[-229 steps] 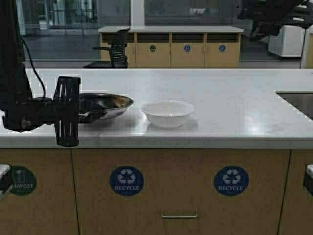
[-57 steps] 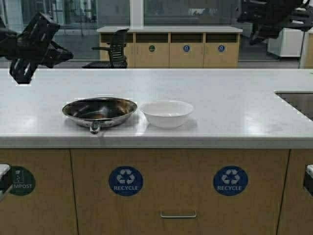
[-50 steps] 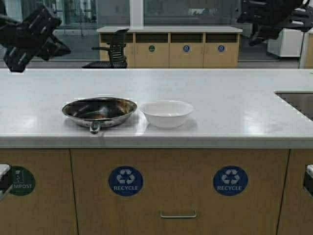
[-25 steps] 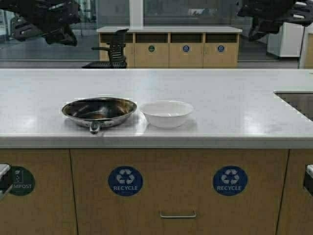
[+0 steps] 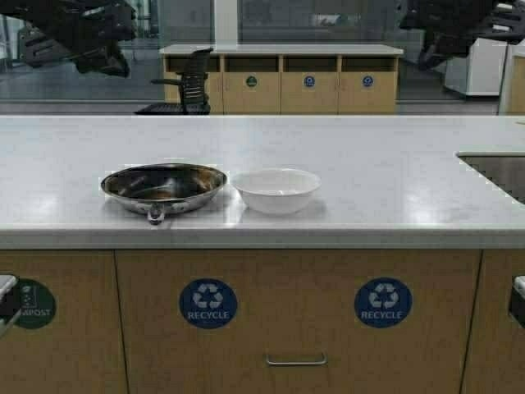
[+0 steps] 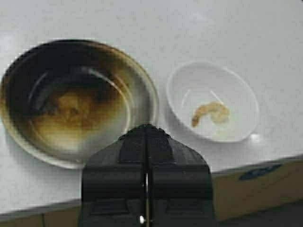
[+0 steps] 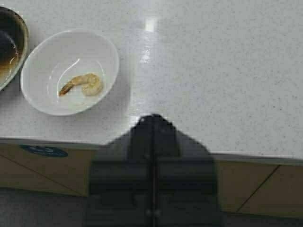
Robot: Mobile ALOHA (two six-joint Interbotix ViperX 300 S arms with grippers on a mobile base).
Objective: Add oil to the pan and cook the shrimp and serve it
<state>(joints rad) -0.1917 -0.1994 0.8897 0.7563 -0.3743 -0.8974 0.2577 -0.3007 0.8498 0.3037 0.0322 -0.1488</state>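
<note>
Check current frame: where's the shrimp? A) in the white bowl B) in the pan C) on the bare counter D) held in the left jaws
A: both wrist views show the single curled shrimp lying inside the white bowl, beside the pan, which holds only browned residue.

- "RECYCLE" on a blue round sticker [image 5: 208,303], lower centre-left cabinet front.
- "RECYCLE" on a second blue sticker [image 5: 382,302], lower right.
- "MPOST" on a green sticker [image 5: 33,303], lower left.

Pan [image 5: 163,185] on counter [image 5: 394,189], near edge; bowl [image 5: 276,190] just right of it; shrimp [image 7: 83,83] in bowl.
</note>
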